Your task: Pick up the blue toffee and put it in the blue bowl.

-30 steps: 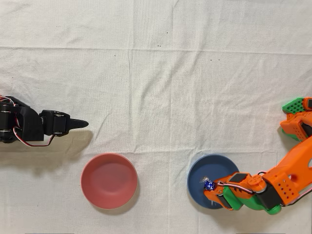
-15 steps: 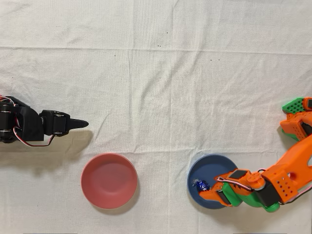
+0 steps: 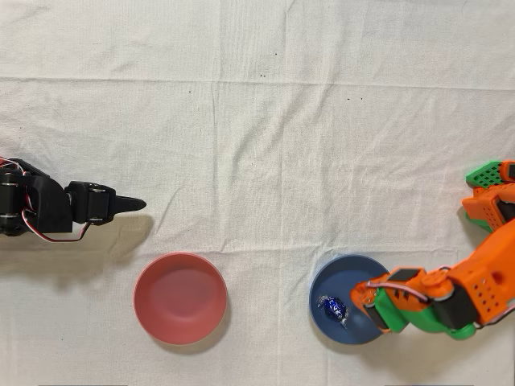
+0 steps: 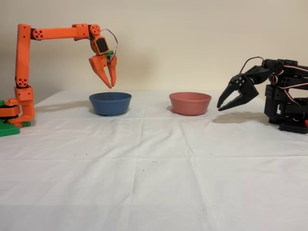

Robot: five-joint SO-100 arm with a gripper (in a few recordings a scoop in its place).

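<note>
The blue toffee (image 3: 331, 306) lies inside the blue bowl (image 3: 341, 279), left of the bowl's middle in the overhead view, with nothing gripping it. My orange gripper (image 3: 368, 307) hangs over the right part of the bowl, nearly shut and empty, a short gap to the right of the toffee. In the fixed view the gripper (image 4: 109, 83) points down a little above the blue bowl (image 4: 110, 105), fingers nearly together. The bowl's wall hides the toffee there.
A red-pink bowl (image 3: 179, 298) sits left of the blue one in the overhead view and to its right (image 4: 190, 103) in the fixed view. The idle black arm (image 3: 48, 209) rests at the far left edge. A creased white cloth covers the table.
The toffee in the blue bowl settled slightly left. The gripper then drew back to the right and closed.
</note>
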